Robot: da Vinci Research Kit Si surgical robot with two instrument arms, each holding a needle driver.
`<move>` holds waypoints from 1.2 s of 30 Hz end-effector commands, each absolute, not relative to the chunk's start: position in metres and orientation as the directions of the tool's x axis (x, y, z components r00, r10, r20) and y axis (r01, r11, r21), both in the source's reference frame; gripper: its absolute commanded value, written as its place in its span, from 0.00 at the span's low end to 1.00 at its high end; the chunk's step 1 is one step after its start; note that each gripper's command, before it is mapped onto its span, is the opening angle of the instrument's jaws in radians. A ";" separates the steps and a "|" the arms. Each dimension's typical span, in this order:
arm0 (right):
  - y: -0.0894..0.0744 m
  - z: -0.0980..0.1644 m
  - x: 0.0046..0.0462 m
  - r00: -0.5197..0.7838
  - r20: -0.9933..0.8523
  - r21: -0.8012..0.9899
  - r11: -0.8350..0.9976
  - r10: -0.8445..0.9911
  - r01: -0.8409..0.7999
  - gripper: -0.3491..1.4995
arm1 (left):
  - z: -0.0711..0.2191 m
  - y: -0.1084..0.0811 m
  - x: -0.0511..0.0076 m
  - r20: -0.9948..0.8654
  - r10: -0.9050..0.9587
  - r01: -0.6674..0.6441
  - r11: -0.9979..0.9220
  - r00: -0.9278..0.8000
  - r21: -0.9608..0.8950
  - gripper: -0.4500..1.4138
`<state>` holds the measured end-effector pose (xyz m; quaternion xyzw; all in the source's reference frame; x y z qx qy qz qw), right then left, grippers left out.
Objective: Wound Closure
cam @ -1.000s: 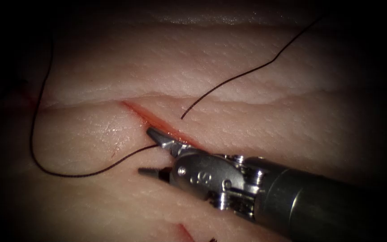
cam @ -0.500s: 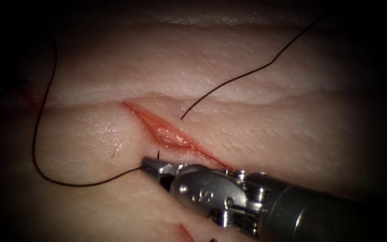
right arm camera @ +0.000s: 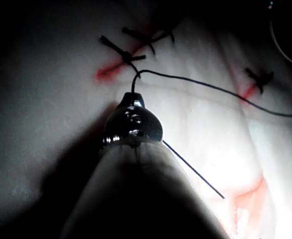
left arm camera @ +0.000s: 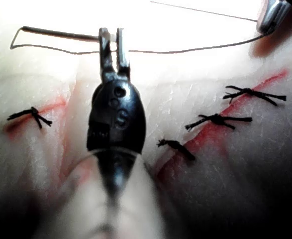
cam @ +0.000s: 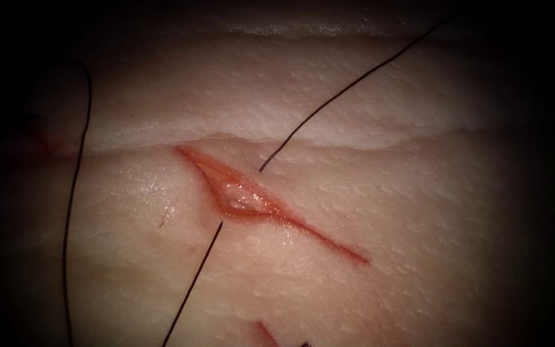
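The tissue (cam: 387, 193) has an open cut (cam: 245, 196) wet with red fluid. Dark thread (cam: 194, 283) enters the tissue on the cut's right side, comes out on its left side and runs taut down out of the endoscope view. Another strand (cam: 75, 193) hangs at the far left. My right tool (right arm camera: 135, 97) is shut on the thread (right arm camera: 210, 87), which leaves its tip. My left tool (left arm camera: 112, 42) hovers over stitched tissue, jaws open. A thicker dark bar (left arm camera: 61, 33), perhaps the needle, lies on the tissue and reaches behind them. The right tool's tip (left arm camera: 272, 17) shows there too.
Several knotted stitches (left arm camera: 218, 119) with short cut ends close other red cuts near the left tool. More knots (right arm camera: 128, 55) lie ahead of the right tool. A small red mark (cam: 261, 331) sits at the near edge of the tissue.
The right tool shut on the thread left of the cut, then drew back down out of the endoscope view. The wide loop at the left has pulled in and the strands now run straighter.
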<state>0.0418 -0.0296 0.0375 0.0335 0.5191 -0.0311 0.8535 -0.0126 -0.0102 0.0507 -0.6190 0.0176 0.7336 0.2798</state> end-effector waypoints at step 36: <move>-0.015 0.045 0.0321 0.502 -0.864 -0.010 0.997 0.031 -0.079 0.82 | 0.053 -0.010 -0.0120 -0.915 0.387 -0.475 -0.829 -0.110 -0.294 0.00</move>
